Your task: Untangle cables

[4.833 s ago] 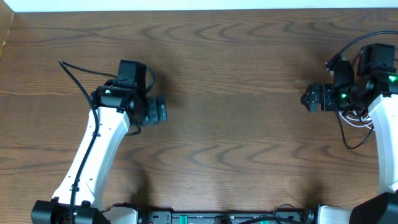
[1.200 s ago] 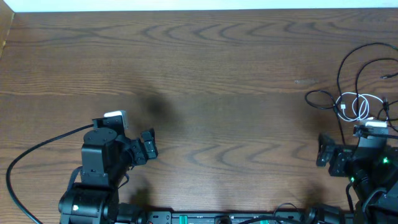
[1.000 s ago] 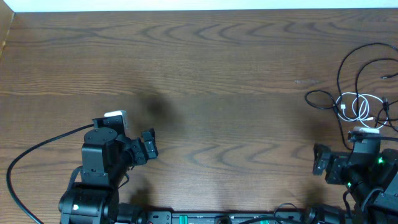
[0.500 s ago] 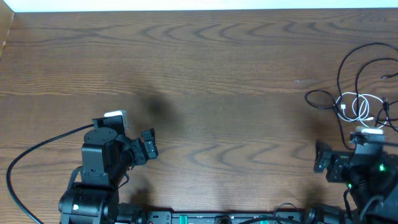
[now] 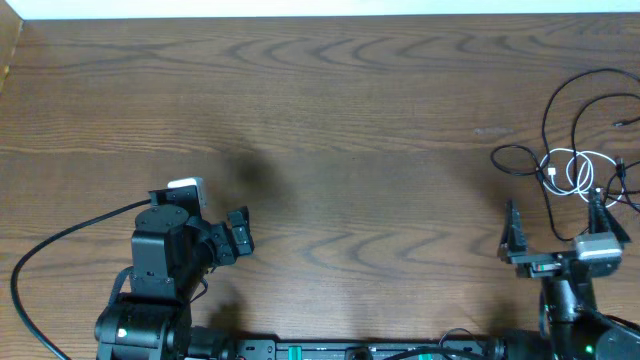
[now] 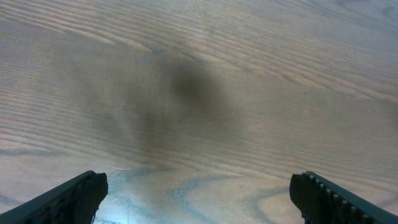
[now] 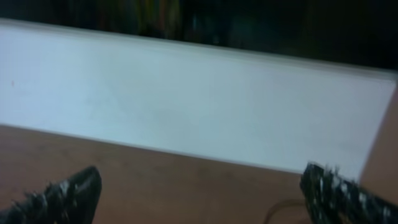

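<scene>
The cables (image 5: 572,168) lie in a loose heap at the table's right edge: a white coil with thin black loops (image 5: 553,108) running out from it toward the far side. My right gripper (image 5: 555,228) sits just in front of the heap, pointing at the far edge, open and empty. The blurred right wrist view looks past the open right gripper (image 7: 199,183) along the table (image 7: 155,180) to a white wall, with a dark curve of cable (image 7: 285,210) at the bottom. My left gripper (image 5: 239,232) is at the front left, far from the cables. The left wrist view has the left gripper (image 6: 198,183) open over bare wood.
A thick black arm cable (image 5: 60,245) loops across the table at the front left. The wooden table (image 5: 350,130) ends at a white wall (image 5: 320,8) along the far side. Both arm bases stand at the front edge.
My right gripper has turned from facing left to facing the far edge, still open. The left arm and the cables have not moved over the last second.
</scene>
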